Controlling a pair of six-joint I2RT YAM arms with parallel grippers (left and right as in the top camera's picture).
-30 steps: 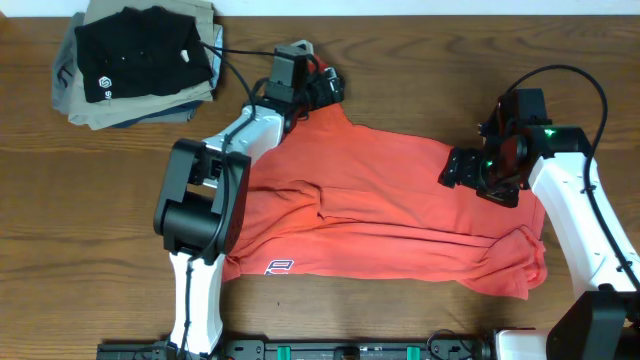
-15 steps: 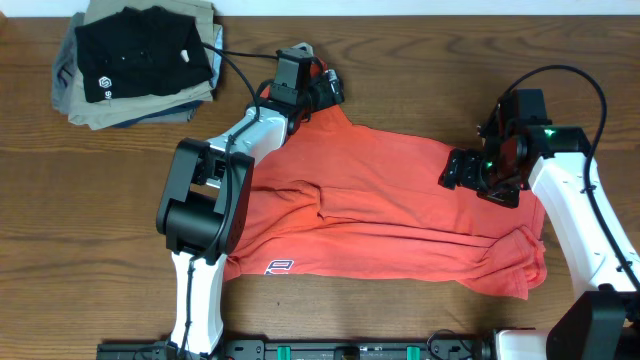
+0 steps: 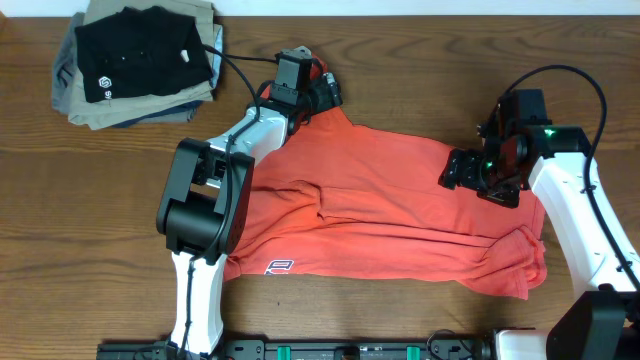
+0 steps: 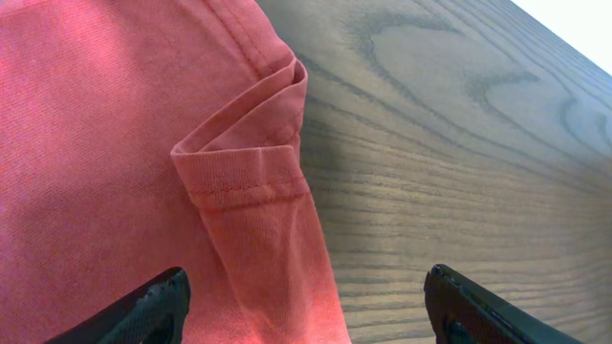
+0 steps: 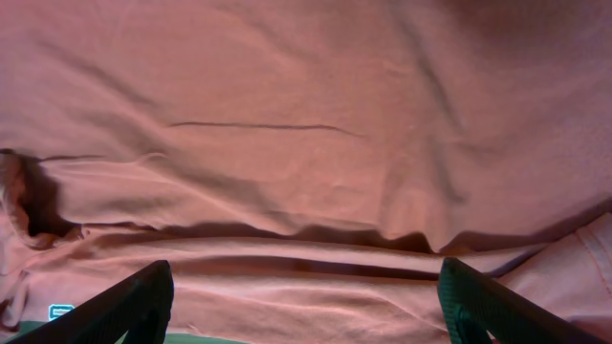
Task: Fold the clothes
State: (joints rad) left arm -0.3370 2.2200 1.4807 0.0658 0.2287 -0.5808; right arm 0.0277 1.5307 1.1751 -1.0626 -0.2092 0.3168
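The coral-red T-shirt (image 3: 380,215) lies spread and wrinkled across the middle of the table, a small patch of white lettering at its front left hem. My left gripper (image 3: 322,88) is open at the shirt's far corner. In the left wrist view its fingers (image 4: 306,304) straddle a folded-over hemmed sleeve edge (image 4: 251,177). My right gripper (image 3: 456,170) is open over the shirt's right part. In the right wrist view its fingers (image 5: 304,304) hover over wrinkled red cloth (image 5: 306,143) and hold nothing.
A stack of folded garments (image 3: 140,62), black shirt with a white logo on top of grey and khaki ones, sits at the far left corner. Bare wooden table (image 3: 80,220) lies left of the shirt and beyond it (image 4: 459,143).
The left gripper has shifted very slightly at the shirt's far corner. The right arm and the shirt look unchanged.
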